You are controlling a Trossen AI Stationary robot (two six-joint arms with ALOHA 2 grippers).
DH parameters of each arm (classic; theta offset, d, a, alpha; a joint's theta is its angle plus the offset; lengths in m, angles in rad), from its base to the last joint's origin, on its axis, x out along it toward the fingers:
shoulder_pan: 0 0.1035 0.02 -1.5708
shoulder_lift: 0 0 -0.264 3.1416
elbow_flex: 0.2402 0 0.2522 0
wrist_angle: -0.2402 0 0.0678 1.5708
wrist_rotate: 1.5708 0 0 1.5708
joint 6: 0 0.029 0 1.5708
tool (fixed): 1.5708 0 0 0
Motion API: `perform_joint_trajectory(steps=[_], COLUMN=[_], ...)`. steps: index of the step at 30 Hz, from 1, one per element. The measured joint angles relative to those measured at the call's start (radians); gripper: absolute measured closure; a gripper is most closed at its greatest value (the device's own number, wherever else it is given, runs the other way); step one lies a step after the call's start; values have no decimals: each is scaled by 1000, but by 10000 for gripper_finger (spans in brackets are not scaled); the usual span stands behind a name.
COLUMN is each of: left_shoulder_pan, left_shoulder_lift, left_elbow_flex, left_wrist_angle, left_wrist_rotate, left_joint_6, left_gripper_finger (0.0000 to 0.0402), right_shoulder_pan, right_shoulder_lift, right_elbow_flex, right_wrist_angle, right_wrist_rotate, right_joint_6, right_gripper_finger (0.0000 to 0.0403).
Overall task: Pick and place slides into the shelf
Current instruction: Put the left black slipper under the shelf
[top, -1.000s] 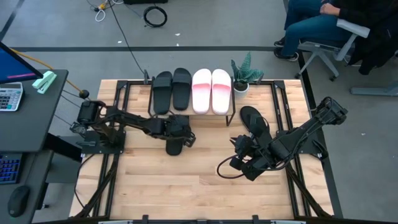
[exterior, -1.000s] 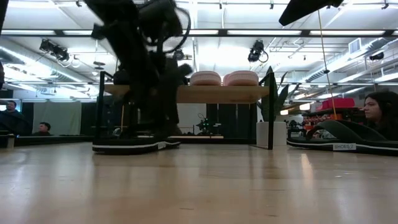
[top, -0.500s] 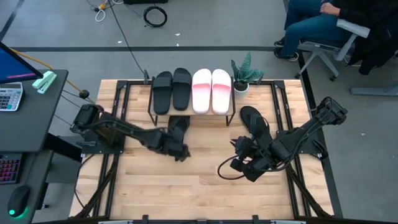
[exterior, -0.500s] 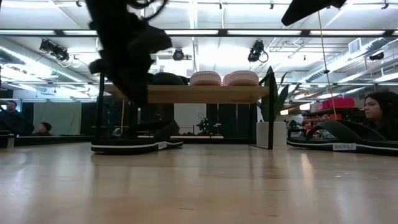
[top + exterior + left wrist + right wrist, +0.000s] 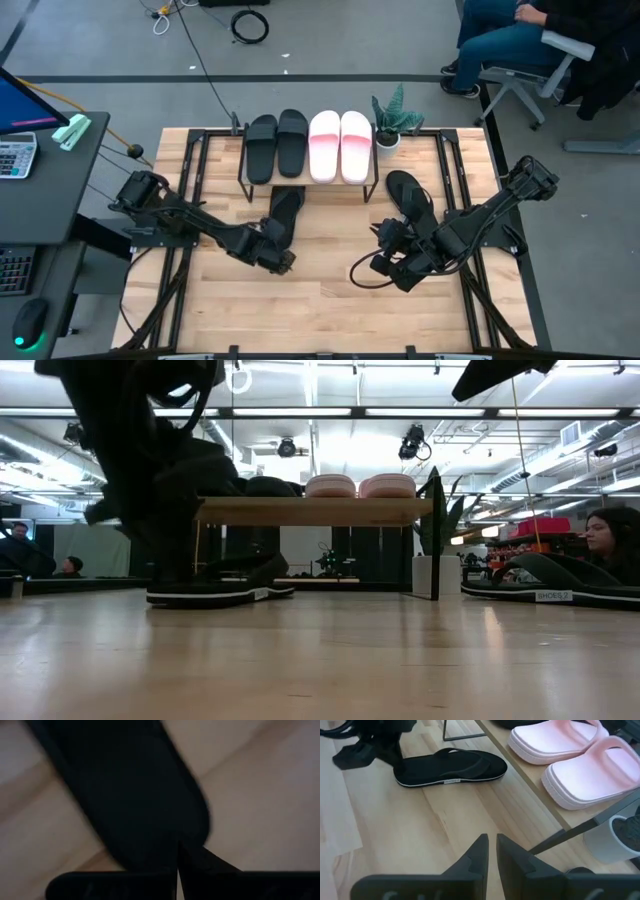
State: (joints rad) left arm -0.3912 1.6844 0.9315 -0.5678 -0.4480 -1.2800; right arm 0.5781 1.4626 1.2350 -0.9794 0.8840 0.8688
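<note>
The shelf [image 5: 305, 178] at the table's far side carries two black slides [image 5: 277, 143] and two pink slides [image 5: 341, 145] on its plank [image 5: 320, 511]. One black flip-flop [image 5: 285, 212] lies flat on the table, its toe end at the shelf's front. My left gripper [image 5: 280, 262] is shut at its heel end [image 5: 165, 835]. A second flip-flop [image 5: 410, 195] lies flat to the right of the shelf. My right gripper [image 5: 491, 852] hangs above the table near it, its fingers a narrow gap apart with nothing between them. My left gripper's shut fingertips [image 5: 186, 857] slant down at the heel end of the flip-flop, from the table's near left. I cannot tell whether they touch it. The flip-flop lies flat on the table.
A small potted plant [image 5: 390, 118] stands at the shelf's right end. A dark cable loop [image 5: 358, 272] lies by my right gripper. A person sits on a chair [image 5: 510, 40] beyond the table's far right corner. Bare tabletop [image 5: 320, 310] stretches along the near edge.
My left gripper has drawn back from over the flip-flop toward the table's near left and sunk a little, and its fingers have shut with nothing in them. The flip-flop has stayed where it lay. My right arm has kept still.
</note>
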Motion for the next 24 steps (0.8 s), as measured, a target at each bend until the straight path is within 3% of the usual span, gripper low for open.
perform_joint_trajectory(steps=[6, 24], left_shoulder_pan=[34, 271], left_shoulder_lift=[-2, -2], left_elbow_flex=[-68, -87], left_wrist_angle=[172, 112], left_wrist_rotate=[-1, -37], left_joint_6=[62, 151], left_gripper_finger=[394, 398], right_shoulder_pan=[-9, -35], right_shoulder_lift=[0, 0], right_elbow_flex=[0, 0], right_wrist_angle=[0, 0], right_wrist_rotate=[8, -1], right_joint_6=[-6, 6], right_gripper_finger=[360, 360])
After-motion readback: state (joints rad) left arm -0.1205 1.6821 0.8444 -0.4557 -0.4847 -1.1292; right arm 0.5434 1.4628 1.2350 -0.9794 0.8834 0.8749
